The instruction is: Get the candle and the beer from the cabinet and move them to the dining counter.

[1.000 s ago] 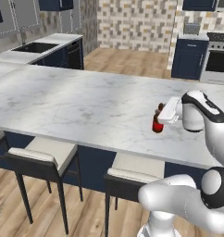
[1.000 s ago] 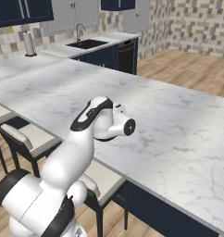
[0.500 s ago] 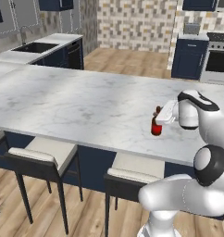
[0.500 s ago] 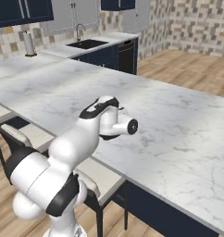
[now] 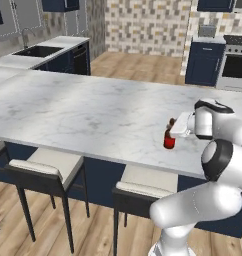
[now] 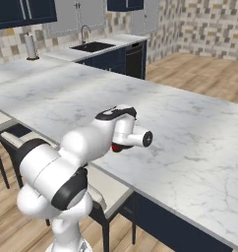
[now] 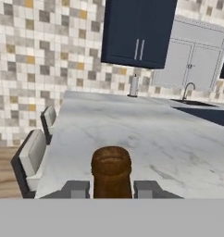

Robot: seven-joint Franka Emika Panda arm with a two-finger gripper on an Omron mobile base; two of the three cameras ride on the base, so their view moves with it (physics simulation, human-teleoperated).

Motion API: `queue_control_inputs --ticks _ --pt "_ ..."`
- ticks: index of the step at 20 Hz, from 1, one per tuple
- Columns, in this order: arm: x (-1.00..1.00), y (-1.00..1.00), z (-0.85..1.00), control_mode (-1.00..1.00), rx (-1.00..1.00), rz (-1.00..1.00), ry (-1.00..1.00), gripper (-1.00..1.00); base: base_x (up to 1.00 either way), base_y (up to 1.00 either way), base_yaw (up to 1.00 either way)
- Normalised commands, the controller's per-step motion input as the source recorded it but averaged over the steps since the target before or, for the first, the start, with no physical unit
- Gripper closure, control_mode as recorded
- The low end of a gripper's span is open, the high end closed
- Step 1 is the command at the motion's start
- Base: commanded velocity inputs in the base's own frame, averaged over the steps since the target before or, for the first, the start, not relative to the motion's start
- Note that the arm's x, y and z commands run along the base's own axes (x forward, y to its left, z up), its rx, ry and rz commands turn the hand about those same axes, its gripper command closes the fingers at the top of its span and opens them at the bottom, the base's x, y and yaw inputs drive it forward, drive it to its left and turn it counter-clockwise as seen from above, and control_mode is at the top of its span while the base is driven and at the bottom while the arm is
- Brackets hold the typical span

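Note:
The beer (image 5: 169,139) is a brown bottle with a red label, upright near the front edge of the dining counter (image 5: 83,110). My gripper (image 5: 174,128) is shut on its neck from the right side. In the hand view the bottle's brown top (image 7: 111,167) sits between my fingertips (image 7: 77,189), with the marble slab (image 7: 132,129) stretching ahead. A bit of the red label (image 6: 119,147) peeks out under my hand in the right base view. Whether the bottle's base touches the slab I cannot tell. A navy wall cabinet (image 7: 137,32) hangs far behind. The candle is out of view.
Cushioned stools (image 5: 43,170) (image 5: 143,185) stand under the counter's near edge. A sink worktop (image 5: 38,50) lies at the back left, a stove (image 5: 235,60) at the back right. A paper towel roll (image 6: 30,47) stands by the tile backsplash.
The bottle has sunk slightly toward the slab in the shut gripper, and my elbow has swung up and away from the cameras.

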Motion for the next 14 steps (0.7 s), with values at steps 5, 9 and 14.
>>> queue_control_inputs --ticks 5,9,14 --pt "0.16 -0.02 -0.29 -1.0 0.0 0.02 0.0 1.0 0.0 0.0 0.0" --pt "0.21 0.0 -0.27 -1.0 0.0 0.01 0.0 1.0 0.0 0.0 0.0" --pt "0.21 0.0 -0.2 -1.0 0.0 0.01 0.0 1.0 0.0 0.0 0.0"
